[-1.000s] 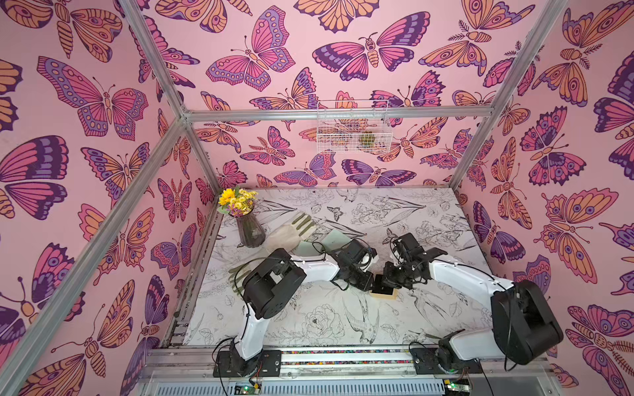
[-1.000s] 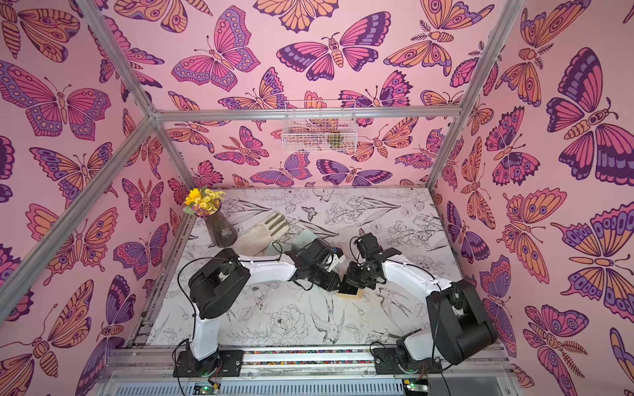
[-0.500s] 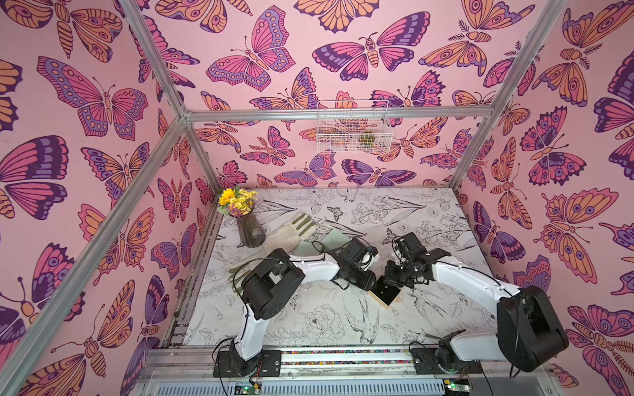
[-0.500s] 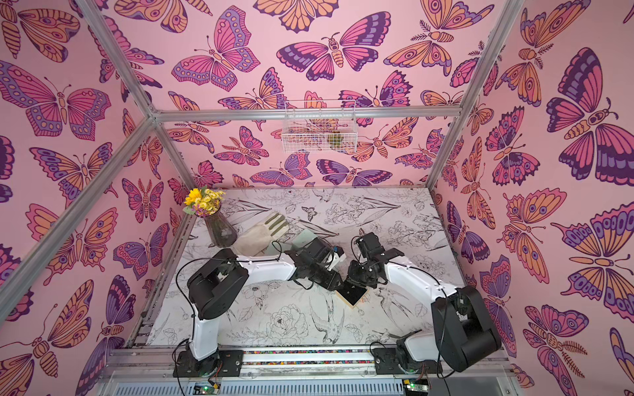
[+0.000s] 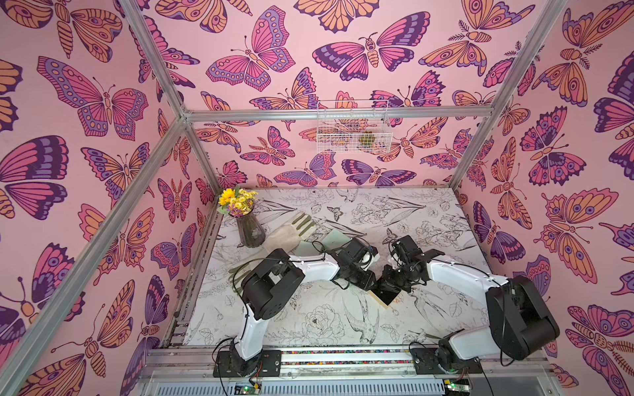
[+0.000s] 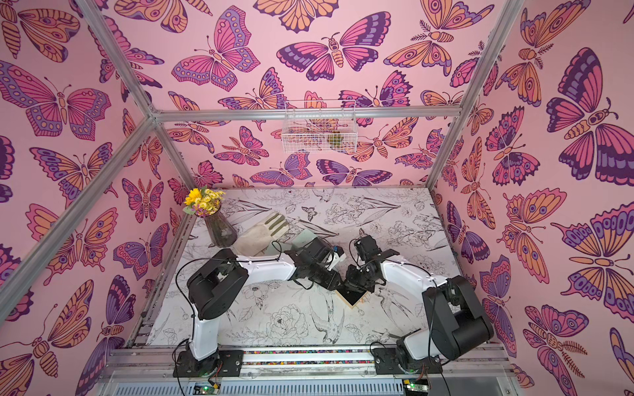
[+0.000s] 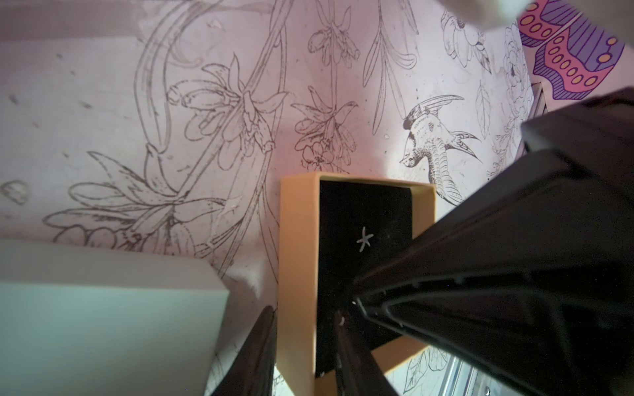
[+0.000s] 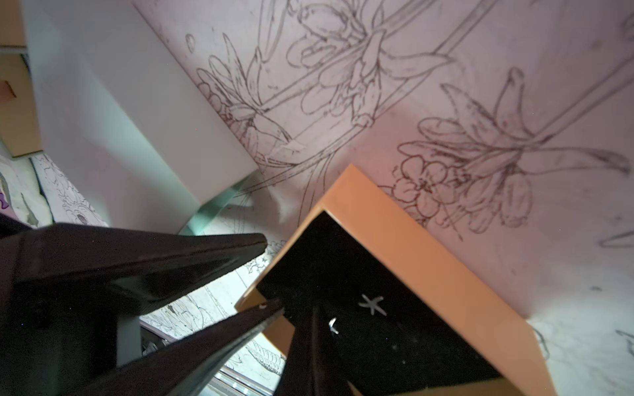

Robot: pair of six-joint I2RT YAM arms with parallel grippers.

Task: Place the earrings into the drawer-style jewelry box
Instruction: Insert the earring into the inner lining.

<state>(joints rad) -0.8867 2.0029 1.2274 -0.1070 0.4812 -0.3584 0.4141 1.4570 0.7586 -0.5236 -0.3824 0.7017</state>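
Note:
The jewelry box's tan drawer with black lining lies pulled out on the table, seen in both top views. My left gripper is part open around the drawer's side wall, one finger outside and one inside. A silver star earring lies on the lining, also visible in the right wrist view. My right gripper is shut just above the lining, with a small silver earring at its tip. The box's white and mint sleeve stands beside the drawer.
A vase of yellow flowers and a pale glove sit at the table's back left. A white wire basket hangs on the back wall. Pink butterfly walls enclose the table on three sides.
The drawer has turned a little on the table, with both gripper tips staying nearly in place. The right gripper stayed shut; the left opened a little more.

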